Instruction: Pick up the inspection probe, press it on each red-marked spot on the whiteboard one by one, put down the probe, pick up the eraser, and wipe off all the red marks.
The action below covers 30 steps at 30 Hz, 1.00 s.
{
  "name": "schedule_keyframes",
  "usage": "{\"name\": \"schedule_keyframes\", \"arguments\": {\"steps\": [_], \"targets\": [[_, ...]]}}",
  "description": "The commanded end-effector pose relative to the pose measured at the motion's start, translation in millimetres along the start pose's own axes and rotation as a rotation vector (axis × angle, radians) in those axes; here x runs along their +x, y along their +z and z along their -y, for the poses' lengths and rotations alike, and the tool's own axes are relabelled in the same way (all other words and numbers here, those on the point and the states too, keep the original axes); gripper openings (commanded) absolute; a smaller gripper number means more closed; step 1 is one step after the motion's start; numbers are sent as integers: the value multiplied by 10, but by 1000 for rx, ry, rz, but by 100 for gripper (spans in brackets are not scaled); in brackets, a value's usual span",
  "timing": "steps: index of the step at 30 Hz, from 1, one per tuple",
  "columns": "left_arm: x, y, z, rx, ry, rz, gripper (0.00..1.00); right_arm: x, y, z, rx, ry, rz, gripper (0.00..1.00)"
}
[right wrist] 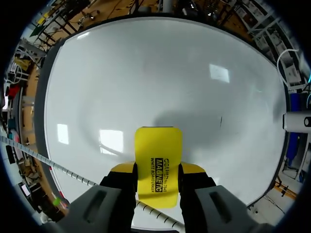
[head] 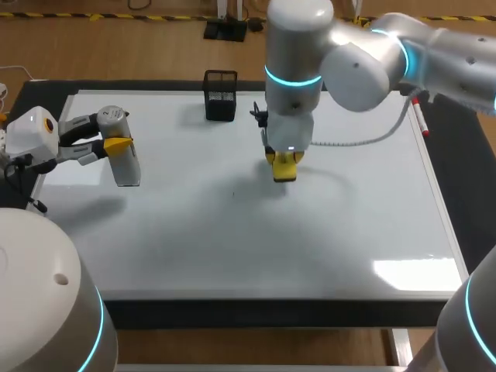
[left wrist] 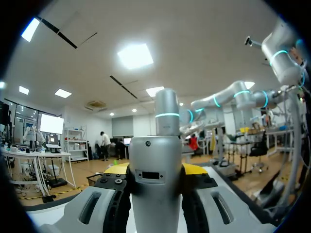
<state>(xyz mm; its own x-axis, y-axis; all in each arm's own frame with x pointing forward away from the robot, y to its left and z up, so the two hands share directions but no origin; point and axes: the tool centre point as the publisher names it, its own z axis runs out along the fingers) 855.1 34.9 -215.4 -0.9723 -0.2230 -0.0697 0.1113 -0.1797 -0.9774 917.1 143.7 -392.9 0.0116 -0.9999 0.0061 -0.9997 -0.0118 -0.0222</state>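
Nearest me the whiteboard shows no red mark that I can make out, only one tiny dark speck near its middle. At far left my left tool is clamped on the inspection probe, over the board's left edge, so the put-down step looks undone. A black mesh holder stands at the far edge. Right of it my right tool grips the yellow eraser low over the board's middle. I judge pressing finished and wiping done or nearly so; what is left looks like parking the probe.
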Motion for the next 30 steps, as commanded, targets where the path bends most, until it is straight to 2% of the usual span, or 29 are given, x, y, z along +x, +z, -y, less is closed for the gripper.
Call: {"name": "schedule_keyframes", "arguments": {"steps": [1, 18, 22, 30], "targets": [[4, 2, 11, 0, 1, 1, 0, -48, 25, 317, -33, -4, -14, 0], [4, 2, 11, 0, 1, 1, 0, -174, 5, 1269, -47, -53, -8, 0], [4, 2, 11, 0, 1, 1, 0, -184, 14, 1438, -55, -44, -5, 0], [4, 2, 11, 0, 1, 1, 0, -175, 61, 1631, -72, -11, 3, 0]]}}
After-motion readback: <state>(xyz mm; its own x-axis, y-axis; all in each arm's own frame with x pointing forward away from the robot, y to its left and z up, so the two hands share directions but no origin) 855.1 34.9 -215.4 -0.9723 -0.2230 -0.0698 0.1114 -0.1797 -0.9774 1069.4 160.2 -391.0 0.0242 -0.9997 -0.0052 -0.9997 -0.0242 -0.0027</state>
